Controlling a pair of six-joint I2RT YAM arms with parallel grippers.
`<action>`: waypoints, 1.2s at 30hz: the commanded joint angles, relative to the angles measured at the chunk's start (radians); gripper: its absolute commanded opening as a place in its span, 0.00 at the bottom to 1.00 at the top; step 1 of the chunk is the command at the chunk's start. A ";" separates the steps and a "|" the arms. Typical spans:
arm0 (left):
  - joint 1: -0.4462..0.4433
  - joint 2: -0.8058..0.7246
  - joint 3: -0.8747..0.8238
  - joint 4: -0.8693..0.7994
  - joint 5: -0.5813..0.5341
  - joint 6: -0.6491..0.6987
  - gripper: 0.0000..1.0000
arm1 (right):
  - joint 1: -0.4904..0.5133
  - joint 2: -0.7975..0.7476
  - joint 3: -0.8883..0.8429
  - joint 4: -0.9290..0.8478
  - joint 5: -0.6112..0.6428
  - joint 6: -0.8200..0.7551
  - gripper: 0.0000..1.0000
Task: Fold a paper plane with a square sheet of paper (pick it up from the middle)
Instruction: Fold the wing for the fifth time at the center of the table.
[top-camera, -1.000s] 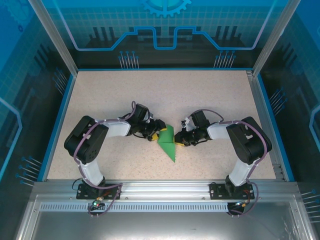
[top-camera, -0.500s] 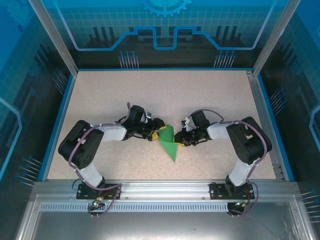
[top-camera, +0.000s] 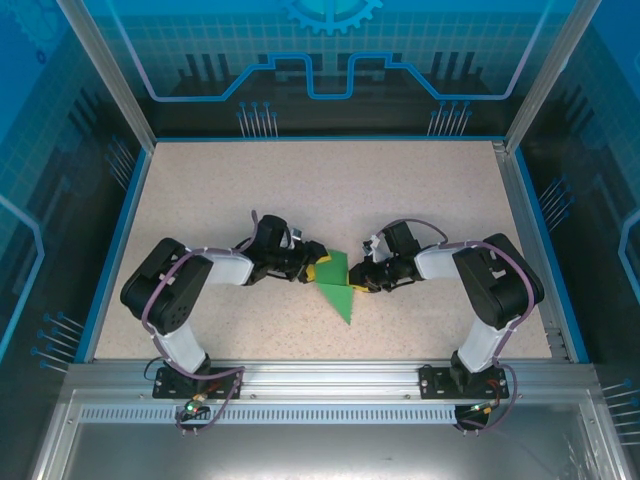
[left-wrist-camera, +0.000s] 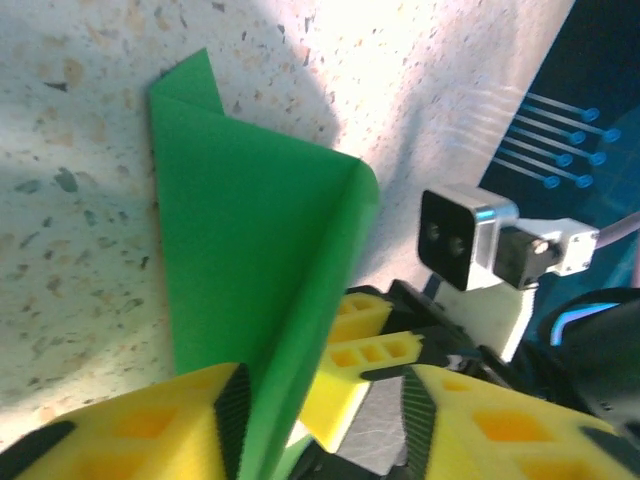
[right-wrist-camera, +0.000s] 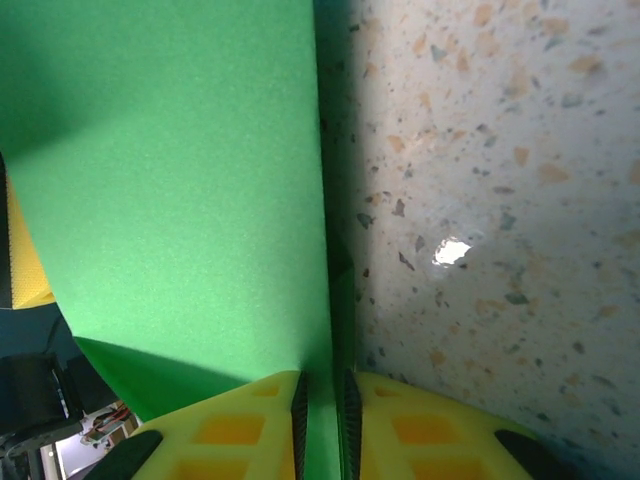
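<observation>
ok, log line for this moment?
left tool open, straddling raised flap of paper plane | right tool shut on paper plane | point on table

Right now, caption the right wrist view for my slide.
Right end effector pinching the folded green paper over the speckled table.

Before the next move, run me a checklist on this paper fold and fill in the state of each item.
1. Right jaws shut on the paper: ok, its edge is pinched between them.
2. Paper inside the left jaws: ok, it runs along one pad.
3. Left jaws shut on the paper: not ok, there is a gap to the other pad.
4. Paper flat on the table: not ok, a flap stands up and casts a shadow.
5. Pointed end free: ok, it lies toward the arm bases with nothing on it.
6. Clearance between the two sets of jaws: cannot tell, they sit very close.
</observation>
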 joint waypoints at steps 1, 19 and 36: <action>0.004 -0.010 0.062 -0.150 -0.016 0.095 0.37 | -0.014 0.069 -0.040 -0.036 0.175 0.007 0.22; -0.041 -0.018 0.093 -0.247 -0.184 0.075 0.00 | -0.020 -0.507 -0.090 -0.234 0.379 -0.101 0.61; -0.060 -0.041 0.107 -0.270 -0.220 0.057 0.05 | 0.687 -0.549 -0.170 -0.042 1.111 -0.575 0.62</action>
